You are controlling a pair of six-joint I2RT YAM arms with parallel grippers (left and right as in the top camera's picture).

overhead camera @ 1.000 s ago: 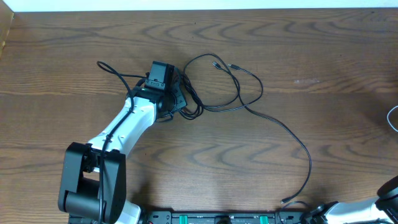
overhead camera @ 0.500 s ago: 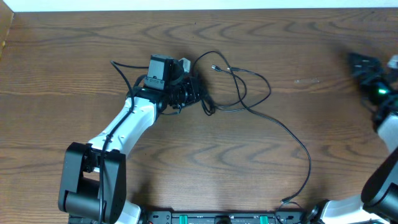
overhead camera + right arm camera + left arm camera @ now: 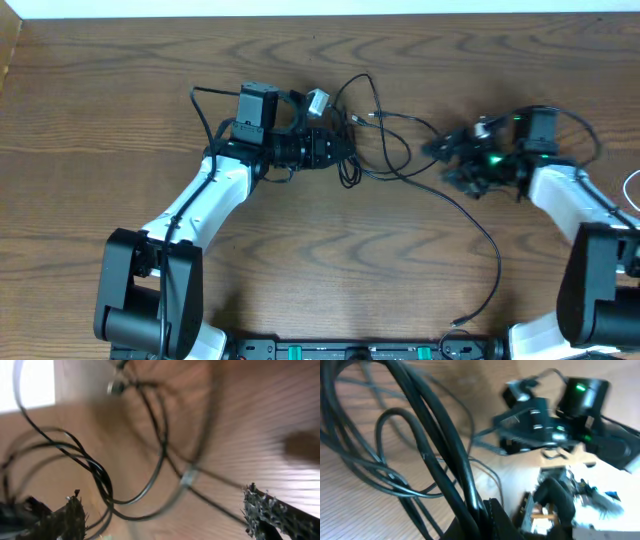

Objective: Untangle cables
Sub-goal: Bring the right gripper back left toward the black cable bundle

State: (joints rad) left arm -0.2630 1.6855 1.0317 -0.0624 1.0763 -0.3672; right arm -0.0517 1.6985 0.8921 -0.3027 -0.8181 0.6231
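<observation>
Right end effector [image 3: 447,160], jaws spread wide, is swinging in over the black cables [image 3: 497,262]. Left end effector [image 3: 335,148] is dragging their clamped bundle [image 3: 437,445] rightward, probably for separation.

Place: a robotics lab bench is showing.
Arms: a left arm [image 3: 205,195] and a right arm [image 3: 578,198] are reaching over a wood-grain table [image 3: 110,110] from 7 and 4 o'clock.
Rail: a connector rail [image 3: 350,351] with green plugs is sitting at 6 o'clock.
</observation>
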